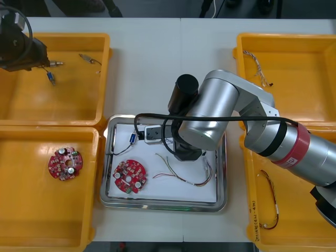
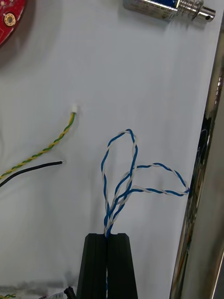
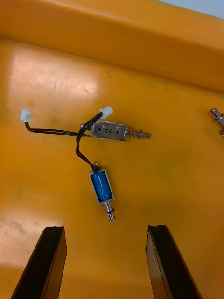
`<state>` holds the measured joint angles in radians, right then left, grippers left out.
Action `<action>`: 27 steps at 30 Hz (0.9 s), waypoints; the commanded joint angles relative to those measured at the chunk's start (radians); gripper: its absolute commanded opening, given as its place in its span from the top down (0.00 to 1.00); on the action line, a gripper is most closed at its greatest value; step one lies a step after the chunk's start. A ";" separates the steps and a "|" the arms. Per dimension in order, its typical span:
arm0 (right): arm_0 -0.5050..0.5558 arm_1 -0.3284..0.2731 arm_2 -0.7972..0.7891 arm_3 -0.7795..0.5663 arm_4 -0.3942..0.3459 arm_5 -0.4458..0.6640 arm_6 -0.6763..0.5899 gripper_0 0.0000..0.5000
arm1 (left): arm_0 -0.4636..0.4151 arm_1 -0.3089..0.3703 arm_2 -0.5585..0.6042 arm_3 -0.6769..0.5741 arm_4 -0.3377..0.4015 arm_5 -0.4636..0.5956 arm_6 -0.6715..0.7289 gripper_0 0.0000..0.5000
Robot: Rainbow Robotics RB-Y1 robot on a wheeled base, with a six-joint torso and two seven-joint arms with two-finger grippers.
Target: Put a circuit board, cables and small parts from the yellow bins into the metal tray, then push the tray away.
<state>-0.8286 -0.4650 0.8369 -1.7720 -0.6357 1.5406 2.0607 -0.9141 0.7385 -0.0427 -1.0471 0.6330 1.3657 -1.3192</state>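
left tool [image 3: 105,228] hangs over the far left bin [image 1: 107,52], fingers wide apart and holding nothing. on the bin floor just ahead of the fingers lie two small parts with crossing black leads: a silver part [image 3: 109,131] and a blue part [image 3: 101,187], touching neither finger. another small part [image 1: 90,59] lies farther along the same bin. the near left bin [image 1: 95,137] holds one spare board [image 1: 65,164].

in the middle of the counter [image 1: 157,63] sits the tray [image 1: 105,199], white inside. it already holds a red tray board [image 1: 130,177] near its left front corner, a tray part [image 1: 134,138] with a blue body by the far left side, and thin loose cables [image 1: 184,176] toward the right. the wrist view shows a yellow cable [image 2: 46,149] and a black cable [image 2: 32,169] lying flat on the white floor.

right tool [image 2: 108,236] is low inside the tray beside its far wall, fingers almost together and pinching the blue cable [image 2: 111,212], whose loops splay onto the tray floor.

the far right bin [image 1: 239,52] and near right bin [image 1: 249,210] each hold one spare cable.

judged progress: well along. board, a part and cables are in. left to do: let go of the blue cable, perhaps add a part from the far left bin, then push the tray away.
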 commanded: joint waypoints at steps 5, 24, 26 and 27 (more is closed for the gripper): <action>0.006 -0.050 0.031 -0.006 0.005 -0.033 0.022 1.00 | -0.051 -0.025 -0.083 0.070 0.014 -0.119 -0.040 0.00; 0.006 -0.054 0.030 -0.007 0.005 -0.043 -0.010 0.00 | -0.045 -0.045 -0.180 0.196 0.031 -0.347 -0.052 0.00; 0.006 -0.054 0.030 -0.012 0.010 -0.043 -0.011 0.00 | -0.045 -0.045 -0.183 0.210 0.034 -0.369 -0.055 0.00; 0.005 -0.054 0.030 -0.018 0.016 -0.043 -0.013 0.00 | -0.043 -0.045 -0.183 0.217 0.037 -0.379 -0.058 0.00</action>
<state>-0.8279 -0.5127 0.8536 -1.7713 -0.6342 1.5069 2.0603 -0.9146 0.7055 -0.2026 -0.8446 0.6568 1.0220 -1.3192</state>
